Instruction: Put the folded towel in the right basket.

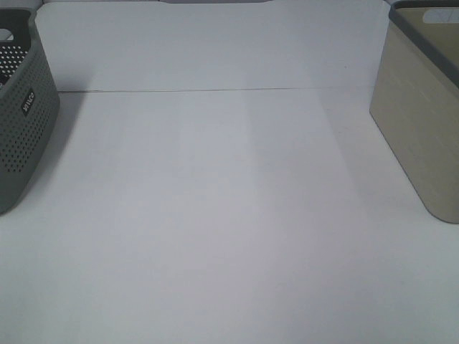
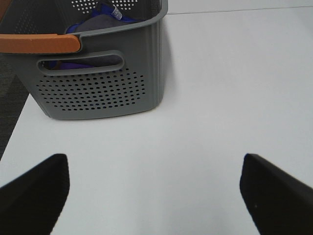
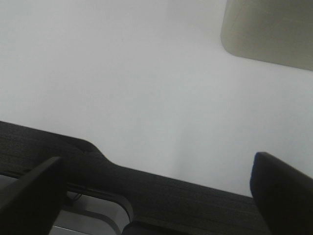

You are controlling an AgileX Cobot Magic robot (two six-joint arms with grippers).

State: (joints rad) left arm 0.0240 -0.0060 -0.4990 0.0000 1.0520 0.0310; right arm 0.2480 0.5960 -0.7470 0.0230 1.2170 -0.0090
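Observation:
The right basket point(image 1: 419, 122) is beige with a grey rim and stands at the table's right edge. It also shows in the right wrist view point(image 3: 269, 29). A pale shape point(image 1: 439, 14) lies inside its rim; I cannot tell what it is. No folded towel lies on the white table point(image 1: 229, 215). My left gripper point(image 2: 154, 191) is open and empty above the table, a short way from the grey basket. My right gripper point(image 3: 156, 196) is open and empty near the table's front edge. Neither gripper shows in the exterior high view.
A grey perforated basket point(image 1: 21, 107) stands at the left edge. In the left wrist view this basket point(image 2: 98, 83) has an orange handle point(image 2: 39, 43) and holds blue and grey cloth point(image 2: 98, 22). A dark table edge strip point(image 3: 146, 186) lies below my right gripper.

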